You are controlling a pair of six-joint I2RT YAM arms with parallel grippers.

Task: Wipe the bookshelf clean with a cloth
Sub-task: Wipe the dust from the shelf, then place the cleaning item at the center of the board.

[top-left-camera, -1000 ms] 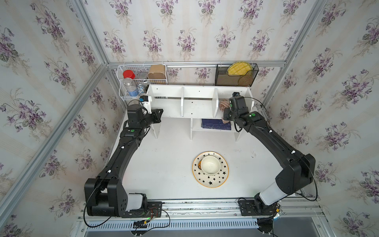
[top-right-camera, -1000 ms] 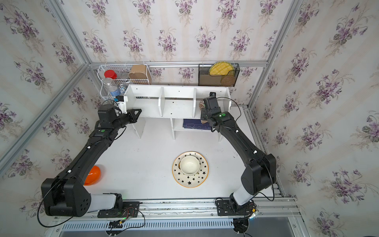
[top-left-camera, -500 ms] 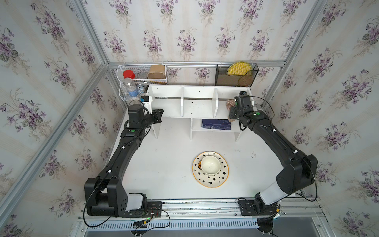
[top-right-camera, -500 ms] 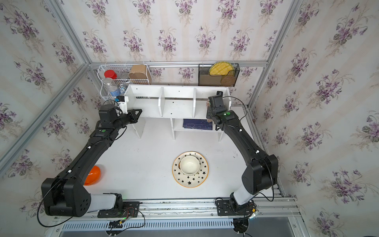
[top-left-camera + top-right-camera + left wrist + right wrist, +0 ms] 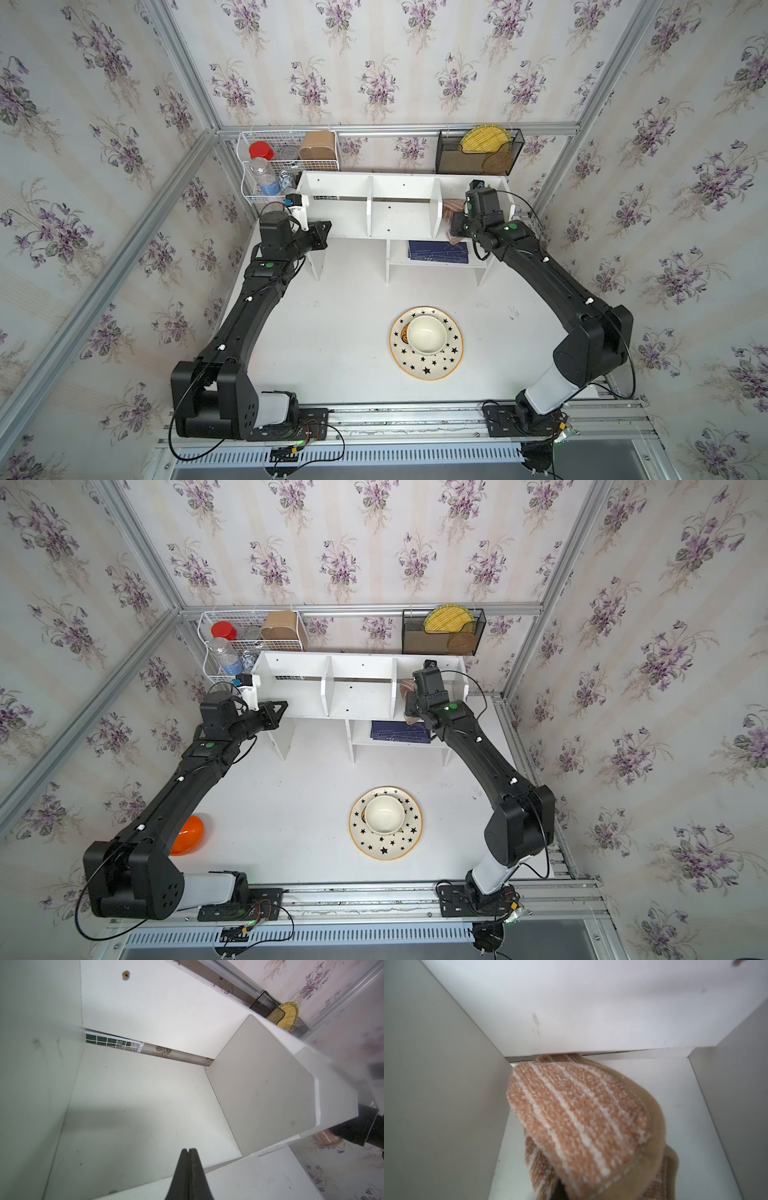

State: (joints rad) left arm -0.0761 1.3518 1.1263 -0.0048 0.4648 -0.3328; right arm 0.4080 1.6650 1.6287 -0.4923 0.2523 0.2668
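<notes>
Our right gripper (image 5: 459, 227) clenches the cloth (image 5: 577, 1122), which bunches just ahead of it inside the right upper compartment of the bookshelf (image 5: 399, 216). The cloth is pinkish-tan and fuzzy, with thin white stripes and a stitched tan hem. Our left gripper (image 5: 188, 1153) is closed and empty.

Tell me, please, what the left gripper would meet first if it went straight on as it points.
The left gripper would probably reach the back of the bookshelf, near its left divider; depth is unclear.

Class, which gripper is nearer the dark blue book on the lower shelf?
Right. The right gripper, shut on the cloth, is in the upper compartment above the dark blue book; the left gripper is at the bookshelf's opposite end.
</notes>
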